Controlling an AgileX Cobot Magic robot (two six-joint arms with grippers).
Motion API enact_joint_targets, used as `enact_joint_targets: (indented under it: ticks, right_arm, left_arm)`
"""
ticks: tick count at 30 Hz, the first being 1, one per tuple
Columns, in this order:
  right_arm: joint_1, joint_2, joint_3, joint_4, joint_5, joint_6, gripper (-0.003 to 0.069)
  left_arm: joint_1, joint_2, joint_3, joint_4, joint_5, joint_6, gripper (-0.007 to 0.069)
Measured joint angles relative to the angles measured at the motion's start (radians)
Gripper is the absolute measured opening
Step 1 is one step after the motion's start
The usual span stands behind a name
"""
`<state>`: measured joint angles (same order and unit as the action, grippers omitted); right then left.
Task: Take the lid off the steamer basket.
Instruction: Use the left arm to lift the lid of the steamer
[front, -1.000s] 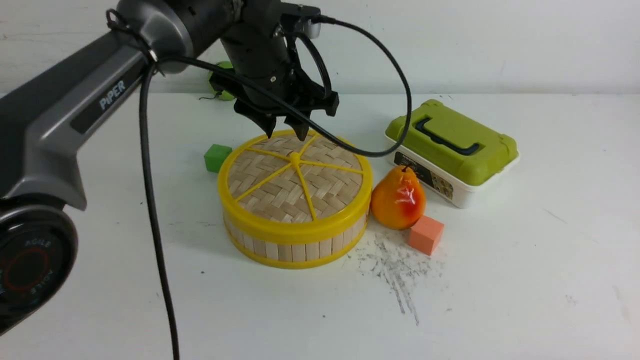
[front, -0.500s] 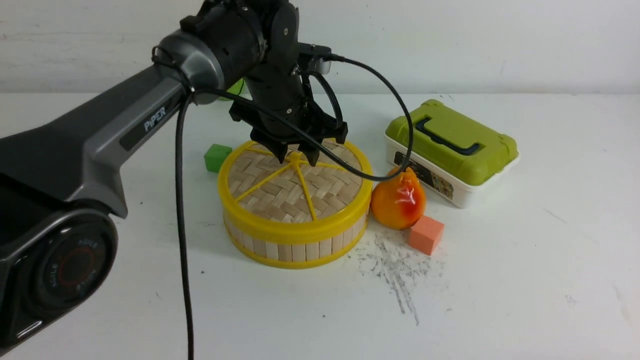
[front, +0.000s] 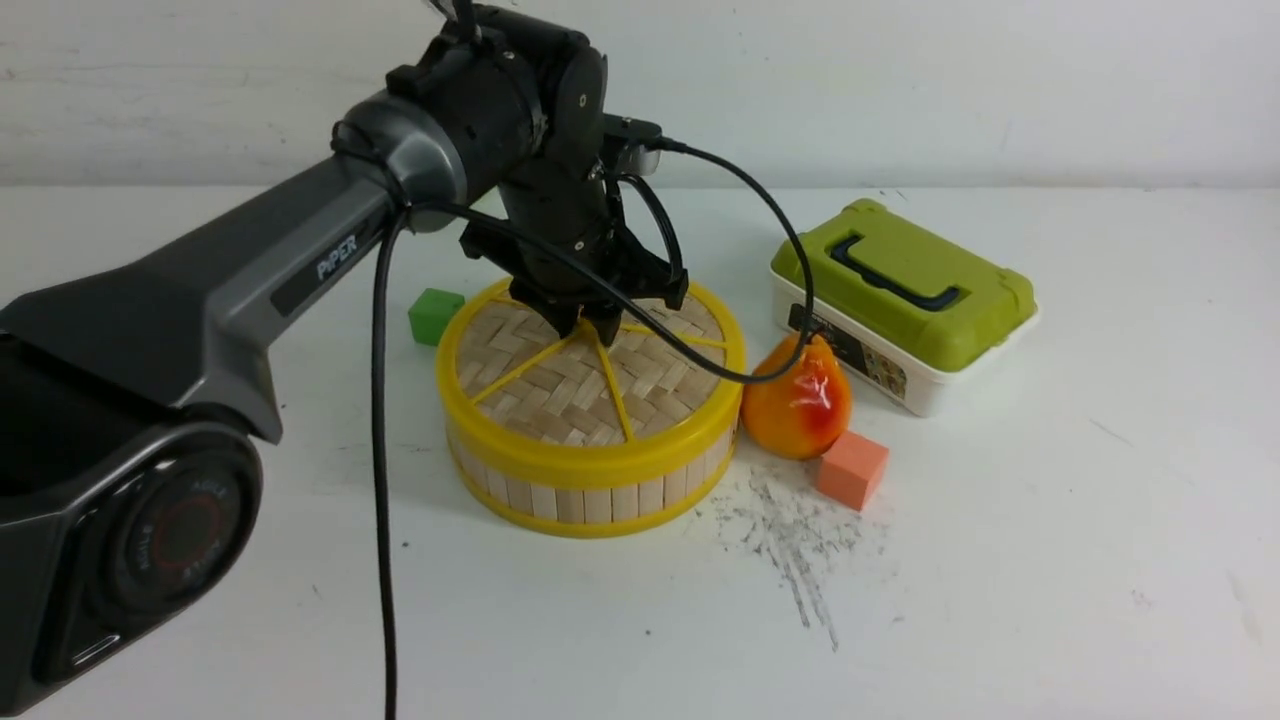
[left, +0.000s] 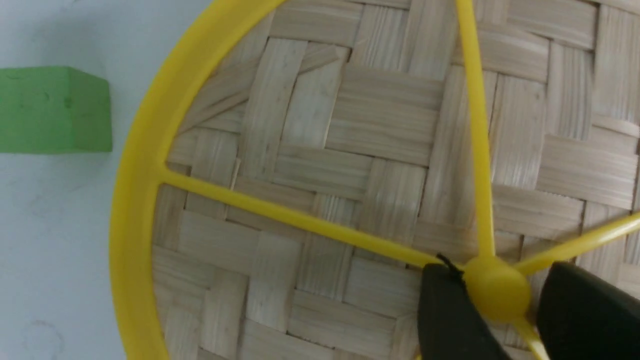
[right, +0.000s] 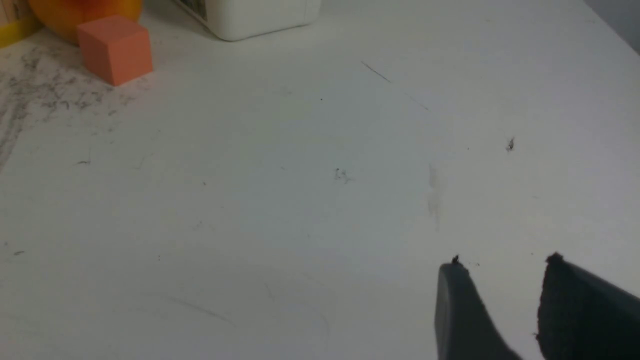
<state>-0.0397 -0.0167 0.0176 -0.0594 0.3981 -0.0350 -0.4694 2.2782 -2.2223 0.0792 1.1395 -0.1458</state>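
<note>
hub: where the left gripper (left: 500, 300) straddles it, hidden in front view; fingers apart, grip unclear
lid (front: 590, 400): flat, facing up, round, without long axis
place: on the steamer basket (front: 585, 503), beside the pear (front: 797, 400)

White table (front: 980, 580): steamer basket (front: 583, 502), pear (front: 797, 398), lidded box (front: 905, 300), two cubes (front: 853, 470).

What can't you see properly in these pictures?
- Far rim of the lid: front view, partly behind the left tool.
- Inside of the steamer basket: front view, covered by the lid.
- Top of the pear: right wrist view, cut off by the edge.
- Small print on the white box: front view, too small.
</note>
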Motion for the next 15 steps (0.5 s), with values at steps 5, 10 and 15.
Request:
enact_joint_targets:
  ticks: [5,10,15]
  right_arm:
    - [0.0,0.0,0.0,0.0,0.0,0.0,0.024]
    - [0.0,0.0,0.0,0.0,0.0,0.0,0.024]
    - [0.0,0.0,0.0,0.0,0.0,0.0,0.024]
  left_arm:
    - [0.001,0.0,-0.005,0.001,-0.009,-0.001,0.0106]
    - [0.001,-0.009,-0.003,0.0,-0.008,0.003,0.0111]
    - [0.0,-0.108,0.005,0.018,0.006,0.009,0.0111]
